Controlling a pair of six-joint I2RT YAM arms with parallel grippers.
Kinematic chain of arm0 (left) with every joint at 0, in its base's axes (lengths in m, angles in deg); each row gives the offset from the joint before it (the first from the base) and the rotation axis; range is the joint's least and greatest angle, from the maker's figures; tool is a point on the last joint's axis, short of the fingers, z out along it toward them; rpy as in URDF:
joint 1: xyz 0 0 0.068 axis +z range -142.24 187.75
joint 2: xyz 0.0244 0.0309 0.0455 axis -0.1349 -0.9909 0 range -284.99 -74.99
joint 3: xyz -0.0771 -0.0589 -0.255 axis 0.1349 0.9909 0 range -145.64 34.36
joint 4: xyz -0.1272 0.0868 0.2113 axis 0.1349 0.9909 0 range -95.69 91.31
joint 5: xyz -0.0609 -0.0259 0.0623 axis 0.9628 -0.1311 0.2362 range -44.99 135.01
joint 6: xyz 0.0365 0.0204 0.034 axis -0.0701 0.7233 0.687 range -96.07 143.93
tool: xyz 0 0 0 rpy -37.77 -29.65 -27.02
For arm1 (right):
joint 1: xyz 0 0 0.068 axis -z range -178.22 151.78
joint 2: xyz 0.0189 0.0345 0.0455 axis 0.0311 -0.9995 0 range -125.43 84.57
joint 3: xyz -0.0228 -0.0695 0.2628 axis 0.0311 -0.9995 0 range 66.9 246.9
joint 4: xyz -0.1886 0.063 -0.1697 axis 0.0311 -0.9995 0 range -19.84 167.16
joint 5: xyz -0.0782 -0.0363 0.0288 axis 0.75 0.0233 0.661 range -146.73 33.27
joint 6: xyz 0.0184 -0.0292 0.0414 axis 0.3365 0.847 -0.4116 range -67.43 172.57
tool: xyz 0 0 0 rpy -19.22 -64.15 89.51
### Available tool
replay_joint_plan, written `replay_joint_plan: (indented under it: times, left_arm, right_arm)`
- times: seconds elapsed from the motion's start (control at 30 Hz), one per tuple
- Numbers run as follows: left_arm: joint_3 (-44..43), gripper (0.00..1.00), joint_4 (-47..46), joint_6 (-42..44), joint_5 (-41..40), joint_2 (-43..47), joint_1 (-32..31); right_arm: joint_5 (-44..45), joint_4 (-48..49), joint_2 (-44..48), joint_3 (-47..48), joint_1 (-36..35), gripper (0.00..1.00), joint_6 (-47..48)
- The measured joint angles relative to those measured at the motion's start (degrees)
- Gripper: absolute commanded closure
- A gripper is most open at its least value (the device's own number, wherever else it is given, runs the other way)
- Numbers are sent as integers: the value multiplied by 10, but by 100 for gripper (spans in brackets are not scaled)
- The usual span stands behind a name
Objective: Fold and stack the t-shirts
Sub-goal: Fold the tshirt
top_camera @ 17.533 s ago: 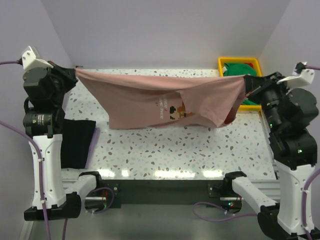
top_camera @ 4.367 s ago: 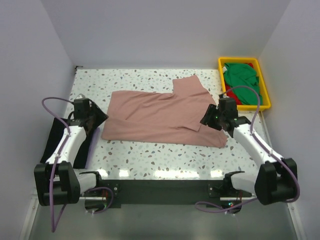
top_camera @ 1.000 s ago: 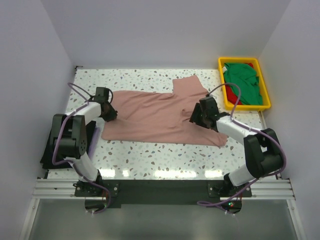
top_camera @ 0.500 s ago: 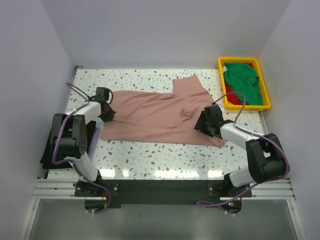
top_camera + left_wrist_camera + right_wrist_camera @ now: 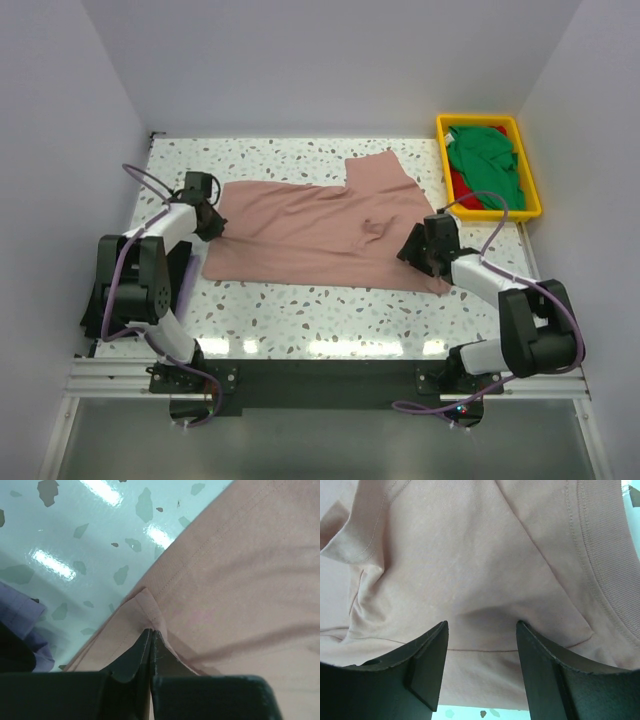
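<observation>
A dusty pink t-shirt (image 5: 310, 232) lies spread flat on the speckled table, one sleeve pointing to the back. My left gripper (image 5: 213, 222) sits at its left edge and is shut on a pinched-up fold of the hem (image 5: 150, 611). My right gripper (image 5: 412, 246) rests low on the shirt's right part, near the ribbed collar (image 5: 600, 580). Its jaws are open, with pink cloth (image 5: 470, 555) bulging between the fingertips (image 5: 432, 647). A green t-shirt (image 5: 485, 160) and a red one (image 5: 462, 186) lie in the yellow tray. A black t-shirt (image 5: 178, 268) lies under my left arm, mostly hidden.
The yellow tray (image 5: 533, 200) stands at the back right corner, close to the right wall. A purple cloth edge (image 5: 22, 622) shows beside the black shirt at the left. Bare speckled table (image 5: 300, 305) runs along the front of the pink shirt.
My left gripper has closed on the shirt's left hem. The right gripper has slid to the right across the shirt, leaving a small wrinkle in the middle of the cloth.
</observation>
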Motion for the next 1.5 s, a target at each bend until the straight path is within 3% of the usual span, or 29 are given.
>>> replay_joint_plan:
  times: [0.07,0.1,0.13,0.2,0.23,0.37,0.57,0.6,0.7,1.03,1.5]
  left_arm:
    - [0,77,-2,3,3,0,0]
    - [0,60,-2,5,4,0,1]
    - [0,52,-3,9,5,0,2]
    - [0,40,-6,10,7,1,4]
    - [0,39,-7,13,9,2,5]
    - [1,39,-7,16,17,31,5]
    - [39,58,-42,9,36,124,-30]
    - [47,65,-52,5,38,127,-43]
    - [70,72,-76,-7,47,115,-80]
    - [155,74,-127,-51,46,71,-126]
    - [301,72,-151,-125,43,219,-128]
  right_arm:
    - [-4,-2,2,0,3,38,1]
    - [-5,-3,2,0,4,38,3]
    - [-6,-4,3,0,5,38,3]
    - [-8,-11,4,2,5,37,9]
    - [-8,-16,5,4,5,37,12]
    - [-8,-50,18,15,6,36,27]
    - [7,-83,29,52,-12,35,44]
    - [8,-84,26,59,-16,35,44]
    - [10,-80,-3,80,-33,35,45]
    - [11,-72,-55,74,-50,35,38]
    - [-49,-130,75,-20,-50,35,-1]
